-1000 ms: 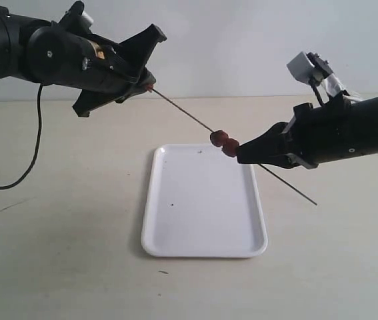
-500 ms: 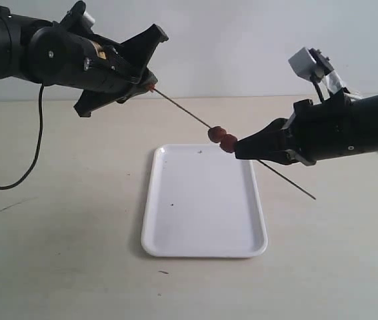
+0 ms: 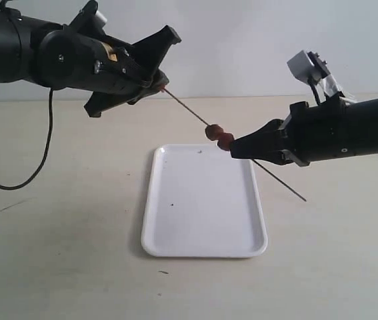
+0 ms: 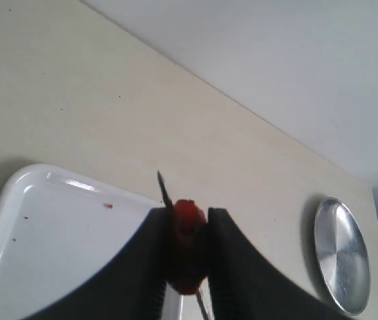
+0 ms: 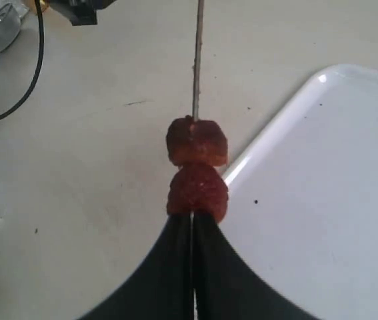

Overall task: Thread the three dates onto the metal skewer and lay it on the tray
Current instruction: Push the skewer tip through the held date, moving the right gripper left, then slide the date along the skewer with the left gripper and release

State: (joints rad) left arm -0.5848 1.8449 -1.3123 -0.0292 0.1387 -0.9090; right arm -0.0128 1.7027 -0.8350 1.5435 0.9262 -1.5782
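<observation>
Both arms have drawn slightly closer along the skewer (image 3: pixel 187 111), which slants in the air above the tray (image 3: pixel 202 220).
The left fingers (image 4: pixel 145 260), part-open, pinch one date (image 4: pixel 187 230) at the skewer's upper end. The right fingers (image 5: pixel 169 267), closed, clamp the skewer just behind two threaded dates (image 3: pixel 220 136).

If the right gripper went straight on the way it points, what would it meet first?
Probably the nearer date on the metal skewer, directly ahead of the right gripper.
</observation>
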